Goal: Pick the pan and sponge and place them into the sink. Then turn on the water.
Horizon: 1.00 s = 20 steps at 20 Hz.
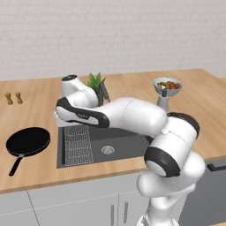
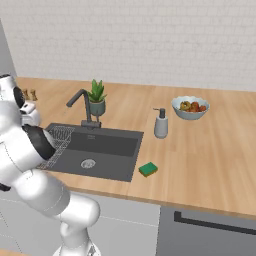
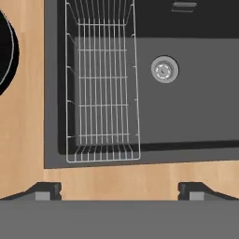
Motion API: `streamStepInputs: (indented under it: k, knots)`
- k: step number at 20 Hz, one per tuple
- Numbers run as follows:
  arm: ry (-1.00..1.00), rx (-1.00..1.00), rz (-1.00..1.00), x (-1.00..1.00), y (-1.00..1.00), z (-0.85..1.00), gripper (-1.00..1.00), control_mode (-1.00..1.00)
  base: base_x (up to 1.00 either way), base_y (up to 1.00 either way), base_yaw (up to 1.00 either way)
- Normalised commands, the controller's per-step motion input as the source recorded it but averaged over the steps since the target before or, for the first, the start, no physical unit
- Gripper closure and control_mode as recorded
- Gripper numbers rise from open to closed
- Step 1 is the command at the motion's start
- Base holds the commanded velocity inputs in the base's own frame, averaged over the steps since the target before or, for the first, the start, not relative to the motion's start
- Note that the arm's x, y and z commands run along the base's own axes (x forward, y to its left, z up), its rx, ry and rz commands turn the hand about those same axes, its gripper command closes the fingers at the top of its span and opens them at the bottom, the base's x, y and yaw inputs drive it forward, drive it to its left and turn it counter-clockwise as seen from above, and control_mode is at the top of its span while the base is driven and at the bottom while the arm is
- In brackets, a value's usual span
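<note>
The black pan [image 1: 27, 142] lies on the counter left of the sink [image 1: 126, 150], handle toward the front edge; its rim [image 3: 6, 51] shows at the left of the hand view. The green sponge [image 2: 148, 169] rests on the counter just right of the sink [image 2: 112, 145]. My gripper [image 3: 120, 191] hangs open and empty above the sink's left front part, looking straight down on the wire rack [image 3: 102, 88] and drain [image 3: 164, 69]. No water shows at the faucet [image 2: 81, 101].
A potted plant [image 2: 96, 100] stands behind the faucet. A soap dispenser [image 2: 160, 123] and a bowl of fruit [image 2: 189, 107] sit to the right of the sink. Two small shakers [image 1: 13, 98] stand at the far left of the counter.
</note>
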Motion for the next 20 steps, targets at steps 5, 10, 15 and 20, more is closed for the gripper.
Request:
streamStepInputs:
  k: [5, 10, 15, 20]
  knots:
    - [0.0, 0.04, 0.03, 0.53, 0.27, -0.32, -1.0, -1.0, 0.0, 0.0, 0.0]
    - [0.0, 0.01, 0.01, 0.24, 0.29, -0.21, -1.0, -1.0, 0.0, 0.0, 0.0]
    - [-0.02, 0.0, 0.0, 0.04, 0.18, -0.11, -1.0, -1.0, 0.0, 0.0, 0.0]
    - [-0.01, 0.02, 0.0, 0.0, 0.4, -0.15, -1.0, -1.0, 0.0, 0.0, 0.0]
